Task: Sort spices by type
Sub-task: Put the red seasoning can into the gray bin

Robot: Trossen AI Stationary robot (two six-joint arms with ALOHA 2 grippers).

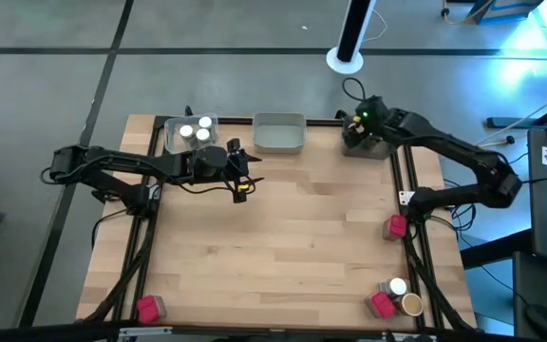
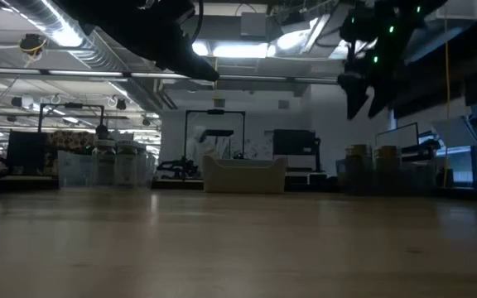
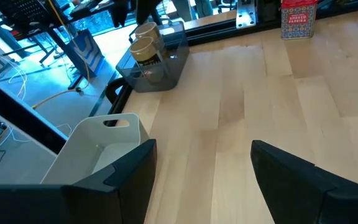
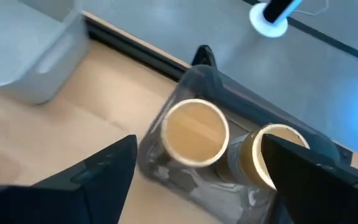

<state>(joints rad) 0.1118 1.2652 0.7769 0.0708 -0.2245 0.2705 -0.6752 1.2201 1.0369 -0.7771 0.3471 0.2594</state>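
Observation:
My right gripper point(image 4: 199, 177) is open and holds nothing; it hovers above the clear tray point(image 1: 365, 144) at the table's far right corner, where two tan-brown jars point(image 4: 194, 132) point(image 4: 272, 155) stand upright. My left gripper point(image 3: 201, 180) is open and empty, raised over the table just right of the clear far-left tray point(image 1: 180, 142), which holds white-capped jars point(image 1: 195, 133). Loose on the table are red packets point(image 1: 394, 226) point(image 1: 147, 307) point(image 1: 381, 304), one white-capped jar point(image 1: 398, 285) and one tan jar point(image 1: 412, 304).
A white tray point(image 1: 279, 133) sits between the two clear trays at the far edge and shows nothing inside. The three trays line the far edge in the low view, with the white one point(image 2: 244, 174) in the middle. A dark frame runs along the table's edges point(image 1: 408, 190).

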